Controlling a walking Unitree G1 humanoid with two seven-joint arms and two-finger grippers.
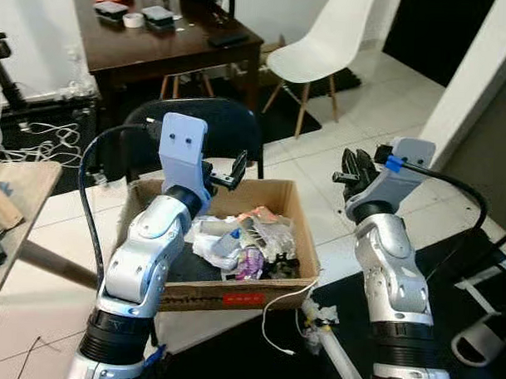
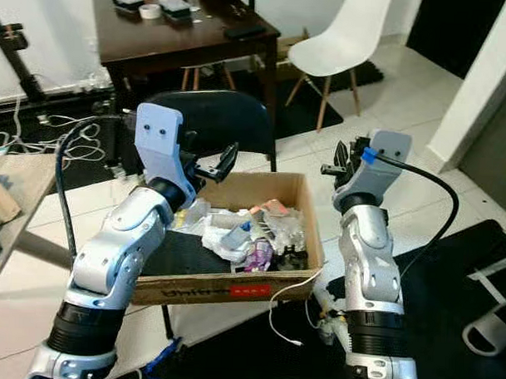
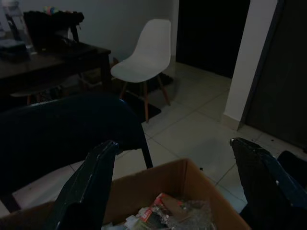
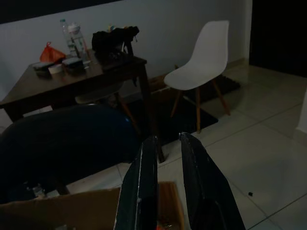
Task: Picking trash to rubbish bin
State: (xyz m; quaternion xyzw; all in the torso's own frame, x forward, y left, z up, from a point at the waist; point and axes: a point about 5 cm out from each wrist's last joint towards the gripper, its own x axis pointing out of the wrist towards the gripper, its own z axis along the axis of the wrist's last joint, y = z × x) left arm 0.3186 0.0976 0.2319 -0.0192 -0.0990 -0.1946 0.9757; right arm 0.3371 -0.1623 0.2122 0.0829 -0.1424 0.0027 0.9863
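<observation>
Left gripper (image 3: 177, 182) raised above the back edge of a cardboard box (image 1: 224, 298), fingers spread wide and holding nothing. Directly below and just in front of it, crumpled trash (image 1: 247, 239) heaped inside that box. Right gripper (image 4: 168, 184) lifted off the box's right side, fingers nearly together with a thin gap, nothing between them. Beyond both grippers, a dark chair (image 1: 209, 126), a white chair (image 1: 320, 42) and a brown table (image 1: 162, 41).
</observation>
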